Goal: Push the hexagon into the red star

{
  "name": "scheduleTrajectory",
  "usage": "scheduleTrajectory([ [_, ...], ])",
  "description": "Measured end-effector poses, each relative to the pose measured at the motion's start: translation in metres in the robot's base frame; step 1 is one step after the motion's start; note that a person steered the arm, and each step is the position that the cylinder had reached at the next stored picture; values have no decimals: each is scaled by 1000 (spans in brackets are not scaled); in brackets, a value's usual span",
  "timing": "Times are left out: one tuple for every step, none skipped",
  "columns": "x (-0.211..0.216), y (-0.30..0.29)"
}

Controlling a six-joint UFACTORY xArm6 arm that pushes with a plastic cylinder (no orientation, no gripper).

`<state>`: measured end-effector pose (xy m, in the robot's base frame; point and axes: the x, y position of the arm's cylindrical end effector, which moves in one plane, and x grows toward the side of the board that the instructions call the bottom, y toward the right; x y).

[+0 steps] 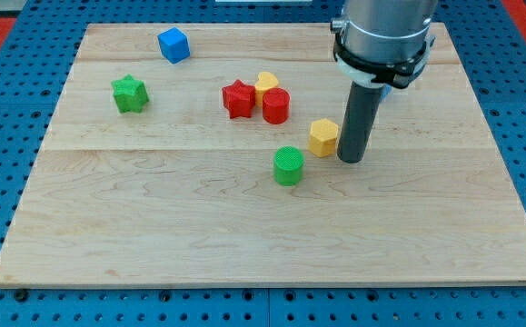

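Observation:
A yellow hexagon (323, 137) lies right of the board's middle. My tip (352, 160) stands just to its right, touching or nearly touching it. The red star (237, 98) lies up and to the left of the hexagon. A yellow block (265, 84) of unclear shape and a red cylinder (276, 106) sit tight against the star's right side, between it and the hexagon.
A green cylinder (288, 166) lies just below and left of the hexagon. A green star (129, 94) sits at the left and a blue cube (173, 44) at the top left. The wooden board (153, 227) rests on a blue pegboard.

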<state>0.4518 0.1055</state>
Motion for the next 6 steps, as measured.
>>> scheduleTrajectory([
  [-17,-23],
  [-20,-82],
  [-16,-73],
  [-33,-89],
  [-40,-103],
  [-36,-102],
])
